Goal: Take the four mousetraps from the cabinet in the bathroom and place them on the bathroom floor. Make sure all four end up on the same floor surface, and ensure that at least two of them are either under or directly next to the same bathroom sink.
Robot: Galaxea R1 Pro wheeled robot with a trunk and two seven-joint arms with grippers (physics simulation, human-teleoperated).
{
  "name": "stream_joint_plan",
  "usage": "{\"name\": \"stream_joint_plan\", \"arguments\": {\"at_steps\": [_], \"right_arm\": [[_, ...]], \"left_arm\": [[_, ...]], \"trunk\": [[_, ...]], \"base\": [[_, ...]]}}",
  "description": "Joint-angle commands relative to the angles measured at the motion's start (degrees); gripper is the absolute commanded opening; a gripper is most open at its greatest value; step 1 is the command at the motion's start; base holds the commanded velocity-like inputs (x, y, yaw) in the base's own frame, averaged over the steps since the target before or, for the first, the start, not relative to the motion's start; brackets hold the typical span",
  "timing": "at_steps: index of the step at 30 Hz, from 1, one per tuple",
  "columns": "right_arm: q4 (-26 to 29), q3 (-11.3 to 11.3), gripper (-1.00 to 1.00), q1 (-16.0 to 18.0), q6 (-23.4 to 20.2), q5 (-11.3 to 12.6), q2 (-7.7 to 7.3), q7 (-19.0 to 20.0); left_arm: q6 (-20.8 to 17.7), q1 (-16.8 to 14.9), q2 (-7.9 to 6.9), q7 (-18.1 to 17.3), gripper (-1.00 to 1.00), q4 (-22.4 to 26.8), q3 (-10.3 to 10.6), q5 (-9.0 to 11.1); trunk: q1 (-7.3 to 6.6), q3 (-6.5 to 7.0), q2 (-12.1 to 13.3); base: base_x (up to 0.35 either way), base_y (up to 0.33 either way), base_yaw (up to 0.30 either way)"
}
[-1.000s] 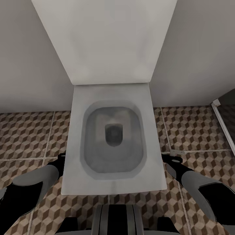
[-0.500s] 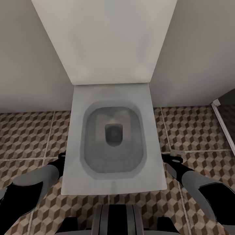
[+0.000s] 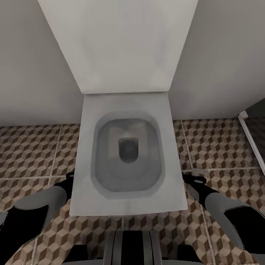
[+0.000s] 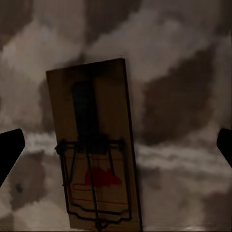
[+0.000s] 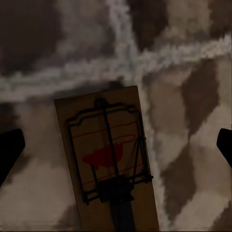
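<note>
Below each spread-open hand lies a mousetrap (image 4: 94, 150) (apparently untouched) on the bathroom floor (image 3: 33, 154).

Below my left wrist a flat rectangular brown wooden mousetrap (image 4: 94, 145) lies face up on the cube-patterned brown, tan and cream tiled bathroom floor (image 4: 183, 96) — black wire frame and a red mark on its board, its middle across a pale grout line. Below my right wrist a second identical wooden mousetrap (image 5: 108, 164) lies flat — just beside a grout crossing on that floor (image 3: 33, 151).
</note>
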State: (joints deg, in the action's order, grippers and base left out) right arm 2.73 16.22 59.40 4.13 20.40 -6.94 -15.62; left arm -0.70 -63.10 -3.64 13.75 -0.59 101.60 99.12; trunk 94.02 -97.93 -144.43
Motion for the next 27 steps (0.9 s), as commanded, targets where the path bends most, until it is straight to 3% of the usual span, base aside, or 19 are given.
{"name": "stream_joint_plan", "arguments": {"at_steps": [1,27], "right_arm": [[0.0,0.5,1.0,0.0,0.2,0.6,0.0,-0.1],[0.0,0.5,1.0,0.0,0.2,0.6,0.0,-0.1]], "left_arm": [[-0.1,0.0,-0.04,0.2,1.0,0.1,0.5,0.4],[-0.1,0.0,-0.37,0.2,1.0,-0.1,0.4,0.4]], "trunk": [[-0.03,-0.02,0.0],[-0.03,-0.02,0.0]], "base": [[-0.205,0.0,0.0],[-0.315,0.0,0.0]]}}
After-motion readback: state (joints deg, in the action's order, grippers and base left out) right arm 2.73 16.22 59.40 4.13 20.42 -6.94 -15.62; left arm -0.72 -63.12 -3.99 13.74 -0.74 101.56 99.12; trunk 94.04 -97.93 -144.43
